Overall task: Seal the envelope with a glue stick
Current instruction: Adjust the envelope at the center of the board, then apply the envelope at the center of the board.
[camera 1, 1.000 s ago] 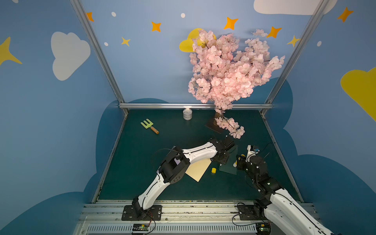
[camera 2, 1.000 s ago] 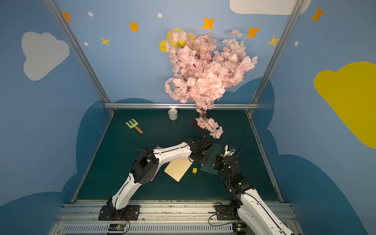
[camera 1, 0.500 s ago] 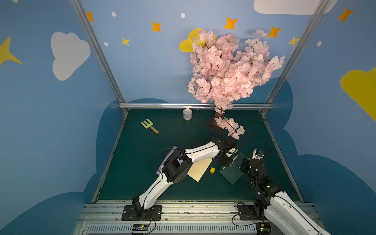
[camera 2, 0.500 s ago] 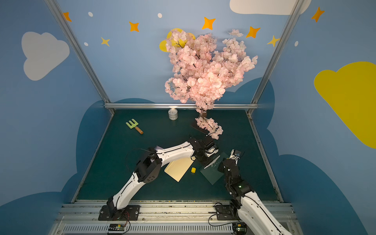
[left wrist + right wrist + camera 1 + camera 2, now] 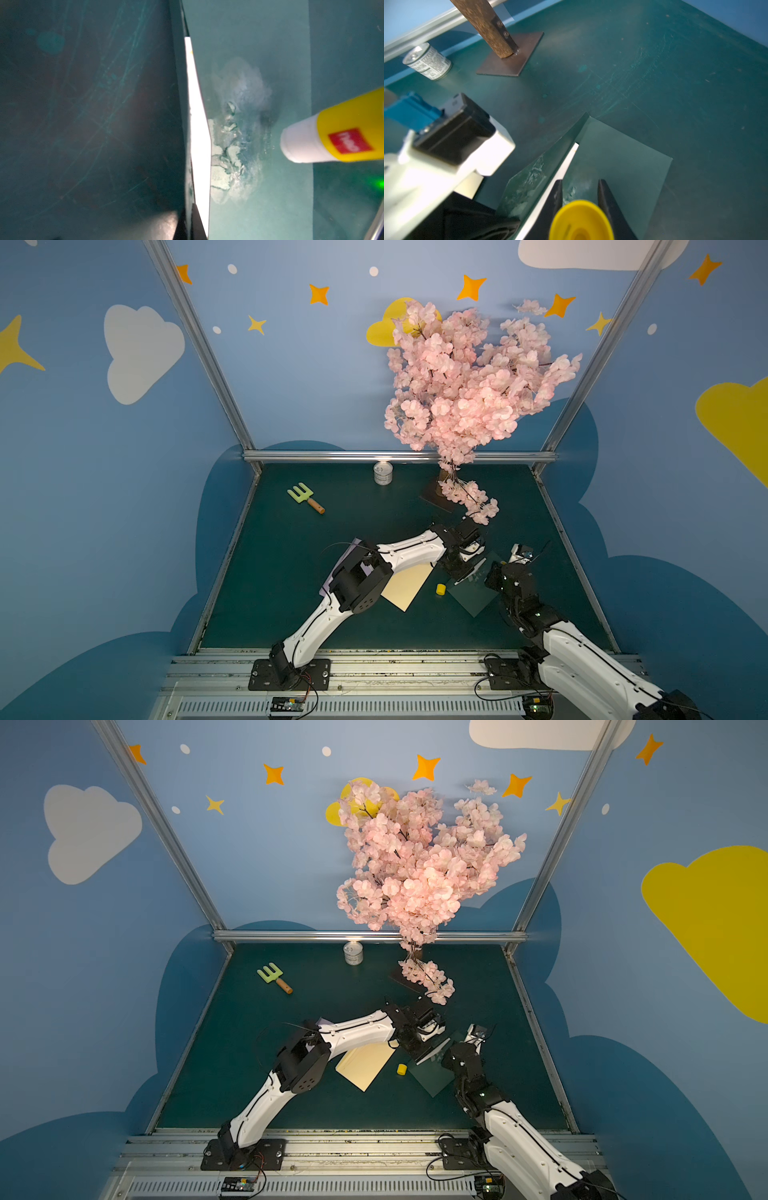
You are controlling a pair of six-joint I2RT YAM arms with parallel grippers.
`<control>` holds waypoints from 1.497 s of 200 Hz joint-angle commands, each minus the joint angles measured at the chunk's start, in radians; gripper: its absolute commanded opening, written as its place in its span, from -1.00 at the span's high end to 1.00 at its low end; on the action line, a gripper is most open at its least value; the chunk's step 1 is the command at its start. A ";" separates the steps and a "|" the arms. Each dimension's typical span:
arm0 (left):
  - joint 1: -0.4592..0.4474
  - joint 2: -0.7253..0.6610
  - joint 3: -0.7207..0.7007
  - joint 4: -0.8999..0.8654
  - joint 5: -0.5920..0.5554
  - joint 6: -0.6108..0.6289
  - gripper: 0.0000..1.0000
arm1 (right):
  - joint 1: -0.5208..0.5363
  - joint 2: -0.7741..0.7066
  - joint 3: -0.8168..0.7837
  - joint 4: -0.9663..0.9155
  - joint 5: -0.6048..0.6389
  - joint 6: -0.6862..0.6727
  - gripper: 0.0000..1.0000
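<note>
While clamping the glue stick [image 5: 581, 220] in the tightly closed right gripper [image 5: 580, 184], low and right of centre in both top views, poised with bared whitish tip just beside a patchy glue smear [image 5: 234, 133] on the dark green envelope [image 5: 473, 597]. Just beyond, pinched in the fully shut left gripper [image 5: 462, 574] and lifted off the envelope body, the flap [image 5: 529, 182], streaked with glue too. Left of that, loose on the mat [image 5: 291, 572], the short yellow cap [image 5: 441, 589] near a cream sheet [image 5: 409, 587]. Judged past halfway: glue spread on one patch, more perhaps wanted along the edge; folding the flap down and pressing it shut yet to come. Farther back, toward upper centre, a toy rake [image 5: 300, 492], a small tin [image 5: 382, 473] and a pink blossom tree [image 5: 465, 398].
</note>
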 commanded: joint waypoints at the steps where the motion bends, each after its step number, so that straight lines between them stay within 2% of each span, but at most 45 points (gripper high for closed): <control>1: 0.009 -0.010 -0.047 0.034 0.032 -0.024 0.89 | -0.003 0.054 -0.007 0.104 0.021 -0.011 1.00; 36: 0.022 -0.024 -0.081 0.070 0.064 -0.040 0.73 | -0.003 0.148 0.029 0.144 0.056 0.008 1.00; 69: 0.033 -0.031 -0.109 0.087 0.076 -0.056 0.67 | 0.002 0.198 0.044 0.118 0.091 0.098 1.00; 118: 0.036 -0.031 -0.125 0.090 0.080 -0.059 0.93 | 0.036 0.226 -0.001 0.201 0.108 0.134 1.00; 166: 0.039 -0.024 -0.119 0.093 0.094 -0.070 0.95 | 0.078 0.258 -0.019 0.271 0.053 0.103 1.00; 197: 0.042 -0.024 -0.123 0.097 0.104 -0.080 0.95 | 0.143 0.212 -0.034 0.196 0.069 0.088 1.00; 236: 0.049 -0.023 -0.129 0.109 0.113 -0.090 0.95 | 0.235 0.145 -0.067 0.085 0.157 0.116 1.00; 258: 0.049 -0.026 -0.131 0.112 0.120 -0.087 0.95 | 0.243 0.134 -0.078 0.068 0.227 0.148 1.00; 299: 0.047 -0.043 -0.171 0.142 0.125 -0.096 0.94 | 0.227 0.250 0.003 0.059 0.301 0.202 1.00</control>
